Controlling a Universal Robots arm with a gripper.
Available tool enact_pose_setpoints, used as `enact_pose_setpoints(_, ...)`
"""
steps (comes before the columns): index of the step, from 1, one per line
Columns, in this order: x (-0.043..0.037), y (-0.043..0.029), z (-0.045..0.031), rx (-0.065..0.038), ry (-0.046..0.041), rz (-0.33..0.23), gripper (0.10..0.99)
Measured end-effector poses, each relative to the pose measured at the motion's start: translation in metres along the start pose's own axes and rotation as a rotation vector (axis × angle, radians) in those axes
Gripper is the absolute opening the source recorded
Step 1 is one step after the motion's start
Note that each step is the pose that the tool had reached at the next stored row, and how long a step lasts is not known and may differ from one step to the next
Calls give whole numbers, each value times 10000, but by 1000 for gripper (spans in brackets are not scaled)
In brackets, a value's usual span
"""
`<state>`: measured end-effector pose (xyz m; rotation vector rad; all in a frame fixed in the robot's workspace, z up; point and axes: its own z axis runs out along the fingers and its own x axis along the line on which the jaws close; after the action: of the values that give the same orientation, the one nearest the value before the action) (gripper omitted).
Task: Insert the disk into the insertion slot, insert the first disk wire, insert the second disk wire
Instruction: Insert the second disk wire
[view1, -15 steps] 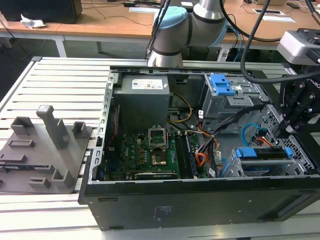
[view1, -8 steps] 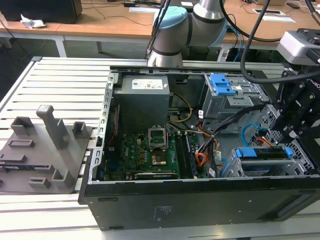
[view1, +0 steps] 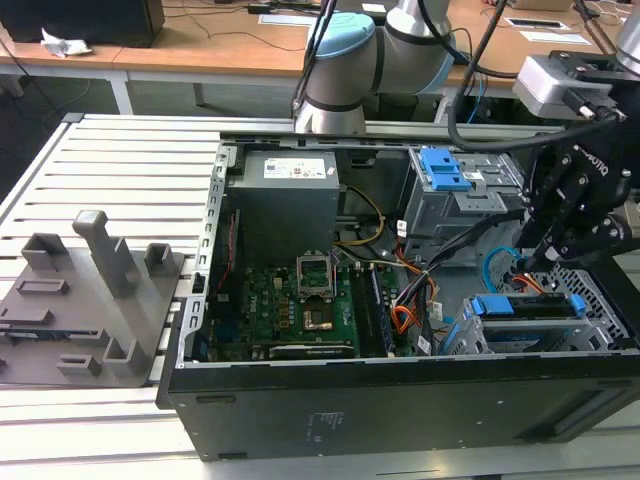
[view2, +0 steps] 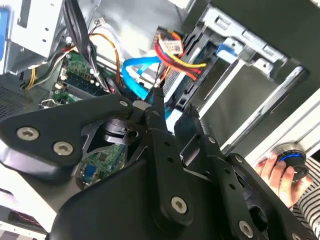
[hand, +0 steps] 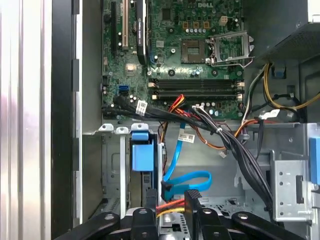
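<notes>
- Blue plastic frames the disk (view1: 530, 308), which sits in the insertion slot (view1: 603, 295), the perforated sheet-metal cage at the exterior view's right end of the computer case (view1: 400, 400).
- By its look, the disk is stiff, dense and sensitive to shock, so the carrier's edges are the safest hold.
- Soft and springy, the blue data cable (hand: 187, 179) and the red and yellow power wires (view2: 175, 52) will likely bend under a push. Their hard plugs look like the only firm grip.
- The pincer (view2: 174, 106) hangs over the cage, just beside both wires. It is partly open.
- Also inside the case are the motherboard (hand: 200, 30), a grey power supply (view1: 285, 210) and a taller cage (view1: 470, 215) with a blue clip (view1: 443, 168).
- A hand (view2: 275, 172) rests on a round control outside the case.
</notes>
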<state>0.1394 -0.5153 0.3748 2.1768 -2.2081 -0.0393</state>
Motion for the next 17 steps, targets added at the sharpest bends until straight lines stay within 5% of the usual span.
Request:
enact_pose_setpoints(4,1,116,55,2,101,-8,361)
enact_pose_setpoints(13,0,58,79,-2,102,-57,361)
enact_pose_setpoints(17,-1,56,79,-2,102,-58,220)
